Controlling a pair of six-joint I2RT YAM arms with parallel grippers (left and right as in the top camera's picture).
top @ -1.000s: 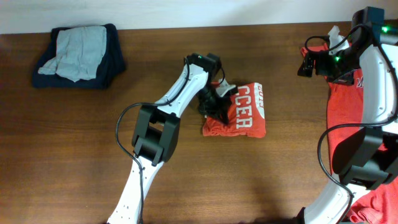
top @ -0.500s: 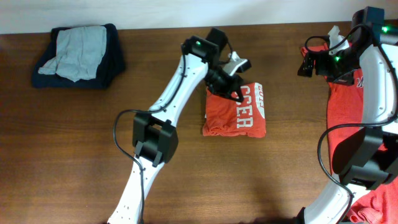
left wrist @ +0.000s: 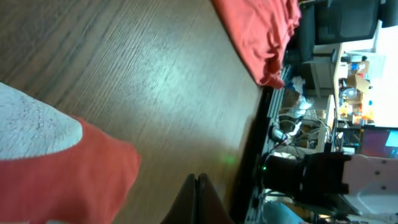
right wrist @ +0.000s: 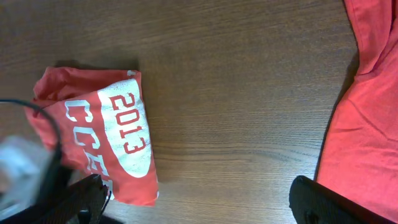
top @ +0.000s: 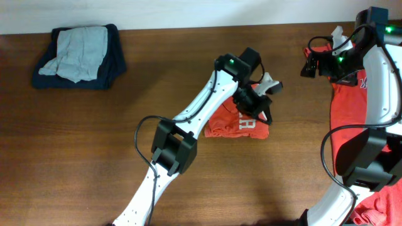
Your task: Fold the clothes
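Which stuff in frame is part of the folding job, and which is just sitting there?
Job:
- folded red shirt, mid-table
- unfolded red shirt, right edge
- more red fabric, bottom right corner

Lying about, apparently:
- navy and grey clothes pile, far left corner, away from both arms

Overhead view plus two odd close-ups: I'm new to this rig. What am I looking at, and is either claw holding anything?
Two white robot arms work at a wooden table. The overhead picture looks straight down. The other two pictures come from a camera on each arm's wrist, looking out past its own fingers. A folded red shirt lies mid-table, an unfolded red shirt lies at the right edge, and a dark blue and grey pile of clothes sits far left. The left gripper is shut above the folded shirt's right end and appears to grip nothing. The right gripper is wide open and empty, above bare wood.
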